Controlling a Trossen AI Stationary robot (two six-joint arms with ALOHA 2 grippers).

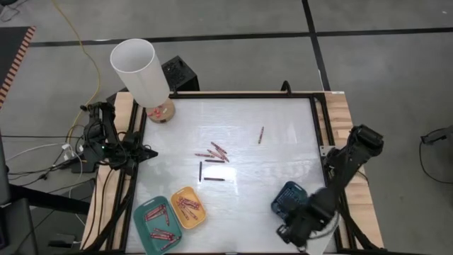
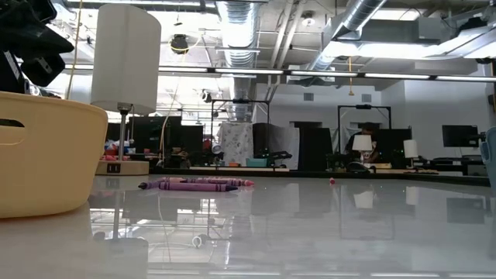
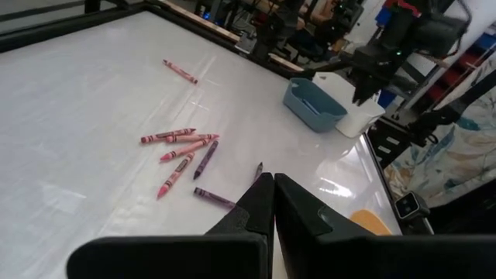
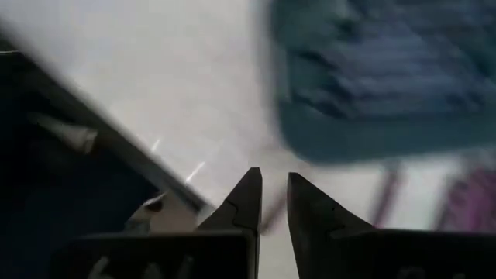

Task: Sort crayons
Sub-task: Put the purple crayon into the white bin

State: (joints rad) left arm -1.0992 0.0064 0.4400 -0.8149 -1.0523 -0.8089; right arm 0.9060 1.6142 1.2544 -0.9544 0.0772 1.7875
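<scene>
Table centre: loose crayons (image 1: 212, 154)
Front left: two trays (image 1: 157, 225) side by side
Back left: lamp (image 1: 141, 72)

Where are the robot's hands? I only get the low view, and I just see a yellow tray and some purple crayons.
Observer: The right gripper is over the table's near right corner, beside the blue tray.
Operator: Is it holding a crayon?
Observer: No. Its fingers are slightly apart, with nothing between them.
Operator: And the other one?
Observer: The left gripper is shut and empty, at the table's left edge.
</scene>
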